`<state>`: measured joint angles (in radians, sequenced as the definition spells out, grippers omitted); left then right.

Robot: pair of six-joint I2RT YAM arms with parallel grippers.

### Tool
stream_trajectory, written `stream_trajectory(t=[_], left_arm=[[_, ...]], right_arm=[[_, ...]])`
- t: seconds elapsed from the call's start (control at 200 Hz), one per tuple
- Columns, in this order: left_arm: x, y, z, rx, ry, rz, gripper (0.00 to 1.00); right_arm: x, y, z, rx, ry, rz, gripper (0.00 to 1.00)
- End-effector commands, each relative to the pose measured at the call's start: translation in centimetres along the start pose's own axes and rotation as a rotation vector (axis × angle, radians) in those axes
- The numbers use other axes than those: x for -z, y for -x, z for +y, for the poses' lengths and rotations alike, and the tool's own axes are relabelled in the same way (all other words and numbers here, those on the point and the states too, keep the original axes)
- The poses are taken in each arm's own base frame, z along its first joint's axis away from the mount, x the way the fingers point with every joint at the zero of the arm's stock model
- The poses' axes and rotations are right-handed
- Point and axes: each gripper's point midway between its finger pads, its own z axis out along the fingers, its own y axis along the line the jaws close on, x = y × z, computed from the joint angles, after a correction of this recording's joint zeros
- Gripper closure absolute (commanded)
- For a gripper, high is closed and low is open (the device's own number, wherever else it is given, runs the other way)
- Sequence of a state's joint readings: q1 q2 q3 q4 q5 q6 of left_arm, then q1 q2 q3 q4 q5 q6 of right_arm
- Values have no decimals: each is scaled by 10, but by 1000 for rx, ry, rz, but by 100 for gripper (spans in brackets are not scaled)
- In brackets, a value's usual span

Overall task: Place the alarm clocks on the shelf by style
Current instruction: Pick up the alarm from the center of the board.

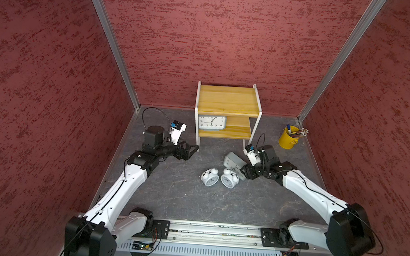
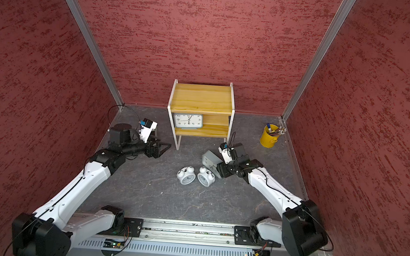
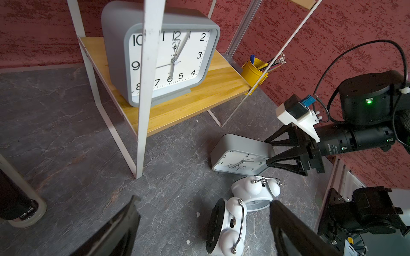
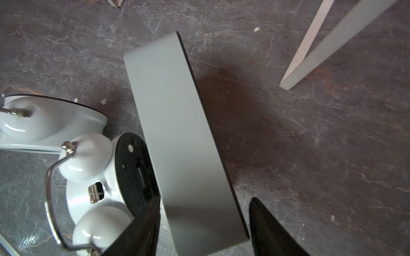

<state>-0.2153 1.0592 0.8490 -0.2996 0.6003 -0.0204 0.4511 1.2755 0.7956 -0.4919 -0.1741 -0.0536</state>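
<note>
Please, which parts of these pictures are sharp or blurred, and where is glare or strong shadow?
In both top views: even light, only faint shadows. Left wrist view: the grey clock on the shelf is sharp, the left end effector's fingers blurred. Right wrist view: soft; glare on the white clock, dark shadow beside the other grey clock.

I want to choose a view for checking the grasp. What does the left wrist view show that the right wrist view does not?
Only left wrist: the grey clock on the shelf, the yellow pen cup, and the face of the grey clock on the table.
Only right wrist: that clock's plain casing edge close up, and the black back of the neighbouring twin-bell clock.
Both: the table clock with the right end effector straddling it, two twin-bell clocks, a white shelf leg.
</note>
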Motion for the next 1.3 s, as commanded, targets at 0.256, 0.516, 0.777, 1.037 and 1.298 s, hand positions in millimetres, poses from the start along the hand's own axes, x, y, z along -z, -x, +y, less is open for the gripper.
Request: stream_trajectory(t=[0.256,0.516,0.777,1.037,1.298], left_arm=[[4,4,-10,-47,-23,-13,6],[-4,2,-35,-163,-102,-11,7],[-26,6,-84,-415,-254,39,4],[-44,23,-111,-524,-422,126,4],[-33,39,-131,-597,-588,125,2]], right_arm=[[16,15,-1,42,-37,-55,64],[62,45,12,95,-13,-205,73],[103,67,37,185,80,-279,73],[139,81,65,308,195,-324,73],[157,88,84,409,285,-366,71]])
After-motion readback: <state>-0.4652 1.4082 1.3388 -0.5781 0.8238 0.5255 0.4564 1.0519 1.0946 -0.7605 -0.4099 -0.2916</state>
